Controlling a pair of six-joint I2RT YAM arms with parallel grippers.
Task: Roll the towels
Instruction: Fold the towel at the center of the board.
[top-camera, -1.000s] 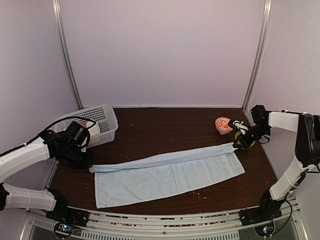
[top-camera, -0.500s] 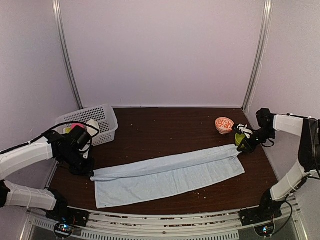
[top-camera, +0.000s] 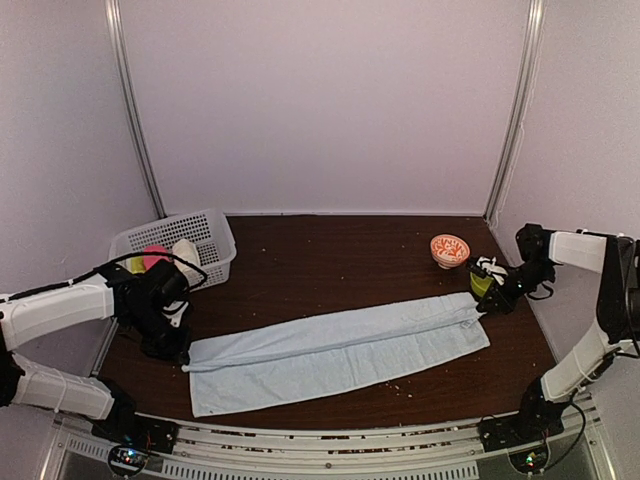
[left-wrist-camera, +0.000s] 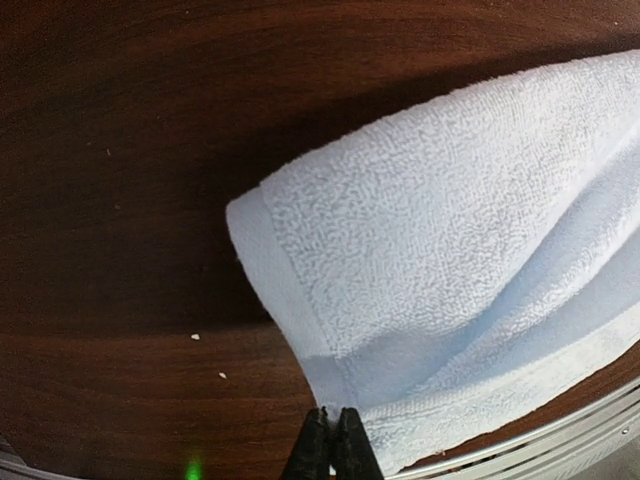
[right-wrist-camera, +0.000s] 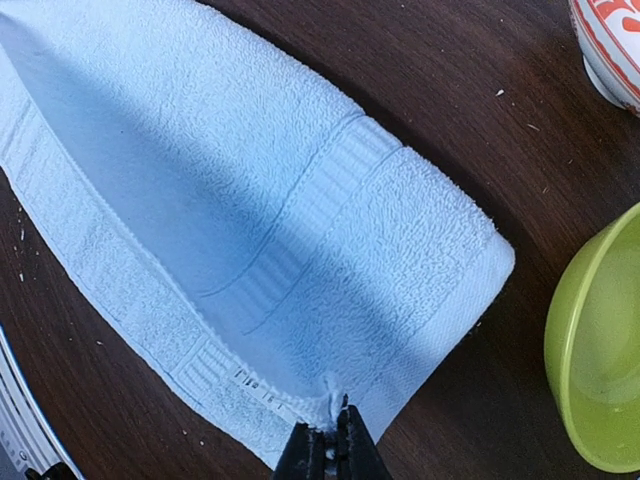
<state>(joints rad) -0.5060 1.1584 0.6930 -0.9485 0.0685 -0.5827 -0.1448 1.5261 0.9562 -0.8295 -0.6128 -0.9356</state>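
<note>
Basket: white slotted plastic basket (top-camera: 212, 262), behind the left end of the long pale blue terry-cloth towel (top-camera: 340, 350). It holds small yellow, pink and cream items, too small to identify.
Left end effector (left-wrist-camera: 330, 420): at the towel's left hem, jaws pressed together. It appears to pinch a corner of the fabric.
Towel position: stretched out lengthwise across the dark wooden worktop (top-camera: 330, 250), running from one end effector to the other.
Towel shape: the far long side is doubled over toward the near side, leaving a strip of single layer showing along the near edge.
Bowls: an orange-patterned white bowl (top-camera: 449, 249) sits behind the towel's right end. A lime-green bowl (right-wrist-camera: 600, 340) sits just beside that end.
Right end effector (right-wrist-camera: 333, 415): at the towel's right hem, jaws closed on a puckered bit of the edge.
Done: lengthwise narrowing fold apparently in hand, with both ends gripped.
Left: no roll begun, as the towel lies at full length. A cream-white towel cannot be made out on the worktop, and the cream item in the basket may be it.
</note>
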